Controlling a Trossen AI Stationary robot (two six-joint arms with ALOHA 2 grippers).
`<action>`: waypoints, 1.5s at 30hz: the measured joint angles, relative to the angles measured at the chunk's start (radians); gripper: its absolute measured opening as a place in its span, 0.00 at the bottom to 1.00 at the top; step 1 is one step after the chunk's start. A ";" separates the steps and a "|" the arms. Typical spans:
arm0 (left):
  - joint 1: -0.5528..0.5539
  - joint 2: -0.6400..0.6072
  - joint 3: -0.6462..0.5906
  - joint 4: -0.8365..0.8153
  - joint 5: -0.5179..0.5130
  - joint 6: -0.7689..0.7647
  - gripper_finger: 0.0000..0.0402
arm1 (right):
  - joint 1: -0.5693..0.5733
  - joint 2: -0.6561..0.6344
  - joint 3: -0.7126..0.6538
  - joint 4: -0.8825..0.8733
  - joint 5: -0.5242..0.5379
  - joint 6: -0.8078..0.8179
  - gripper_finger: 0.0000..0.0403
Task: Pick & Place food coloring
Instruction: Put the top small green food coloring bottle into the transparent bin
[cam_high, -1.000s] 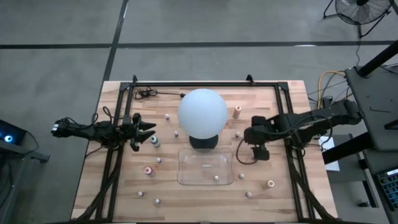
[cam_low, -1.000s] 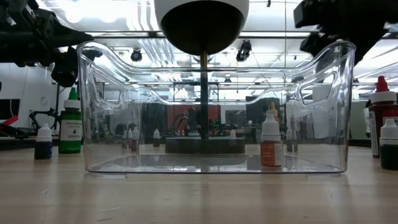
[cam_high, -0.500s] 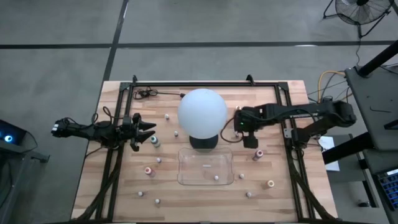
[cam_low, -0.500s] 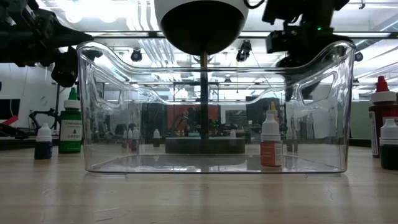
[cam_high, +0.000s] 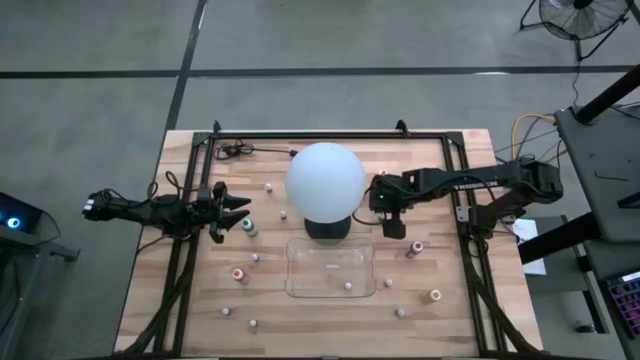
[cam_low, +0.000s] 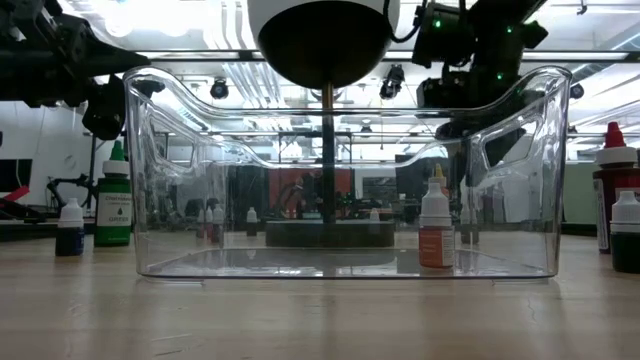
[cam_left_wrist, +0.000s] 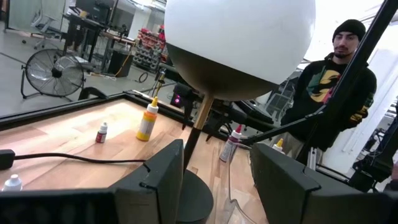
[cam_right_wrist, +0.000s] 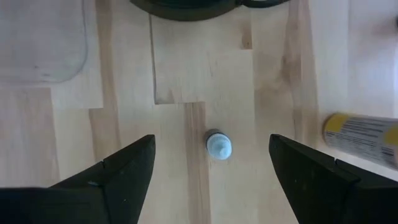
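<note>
The food coloring bottles stand scattered on the wooden table. My right gripper (cam_high: 383, 204) is open and points down next to the white globe lamp (cam_high: 325, 178). In the right wrist view its fingers (cam_right_wrist: 121, 171) stand on either side of a small whitish-capped bottle (cam_right_wrist: 218, 145) without touching it. My left gripper (cam_high: 238, 208) is open and level near the table's left edge, beside a teal bottle (cam_high: 248, 228). A clear tray (cam_high: 330, 268) lies at the near middle with one small bottle (cam_high: 348, 286) standing inside.
The lamp's dark base (cam_high: 327, 226) sits just far of the tray. A yellow-labelled bottle (cam_right_wrist: 360, 140) is close to my right gripper, and a pink bottle (cam_high: 413, 247) and an orange one (cam_high: 435, 296) stand to the right. A black frame (cam_high: 330, 135) borders the table. A person (cam_left_wrist: 339, 93) stands beyond it.
My right gripper has moved toward the table's left and far side, to the globe lamp, first fast and then slowing. That uncovered the pink bottle on the right. My left arm has kept still.
</note>
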 joint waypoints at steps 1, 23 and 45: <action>0.000 0.000 0.000 0.000 0.000 0.000 0.40 | -0.004 0.002 -0.005 0.010 0.000 -0.001 0.75; 0.000 0.000 0.000 0.000 0.000 0.000 0.40 | -0.043 0.045 -0.117 0.156 -0.008 0.002 0.75; 0.000 0.000 0.000 -0.005 0.000 0.000 0.40 | -0.045 0.046 -0.120 0.160 -0.008 0.000 0.42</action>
